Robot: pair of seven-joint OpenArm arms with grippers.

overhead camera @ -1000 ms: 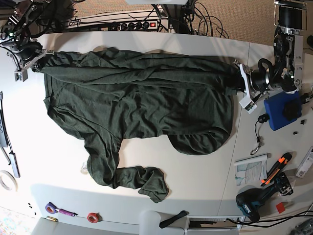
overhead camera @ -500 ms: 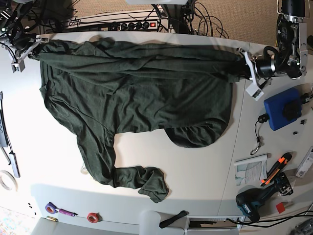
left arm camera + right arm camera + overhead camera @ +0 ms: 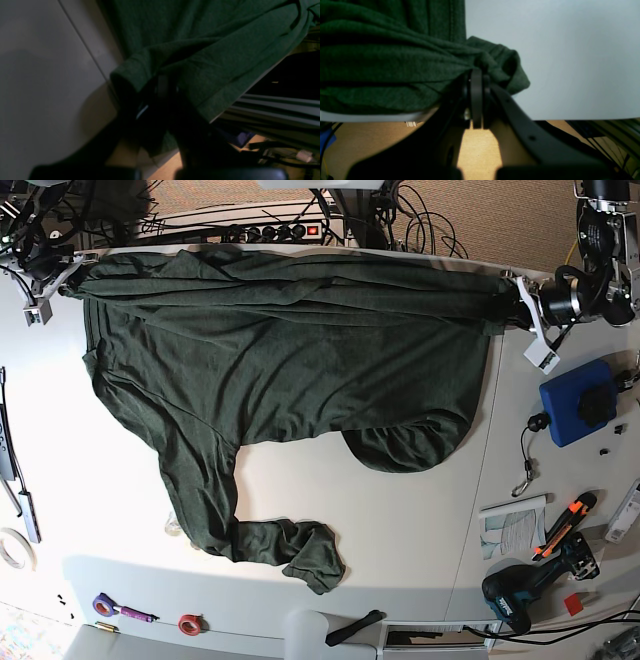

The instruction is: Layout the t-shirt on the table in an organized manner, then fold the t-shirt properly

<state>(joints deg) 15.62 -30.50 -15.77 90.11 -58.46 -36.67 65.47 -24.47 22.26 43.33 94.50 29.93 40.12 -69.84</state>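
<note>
The dark green t-shirt (image 3: pixel 280 360) is stretched across the far half of the white table (image 3: pixel 400 520), its top edge pulled taut along the table's back edge. My left gripper (image 3: pixel 508 302) is shut on the shirt's corner at the back right; its wrist view shows the hem (image 3: pixel 200 75) bunched in the dark fingers (image 3: pixel 162 87). At the back left, my right gripper (image 3: pixel 68 275) is shut on the other corner, with the cloth (image 3: pixel 395 62) gathered at its fingertips (image 3: pixel 477 82). One long sleeve (image 3: pixel 270 535) trails toward the front and lies crumpled.
A blue box (image 3: pixel 578 405), a cord with a clip (image 3: pixel 528 450), an orange cutter (image 3: pixel 565 525), a drill (image 3: pixel 530 590) and papers (image 3: pixel 512 525) lie at the right. Tape rolls (image 3: pixel 190 623) and a tool (image 3: pixel 12 470) sit along the left and front edges. Cables and a power strip (image 3: pixel 270 230) run behind the table.
Both grippers have carried the shirt's top edge farther back, toward the table's rear edge. The cloth between them is tighter and the body lies smoother.
</note>
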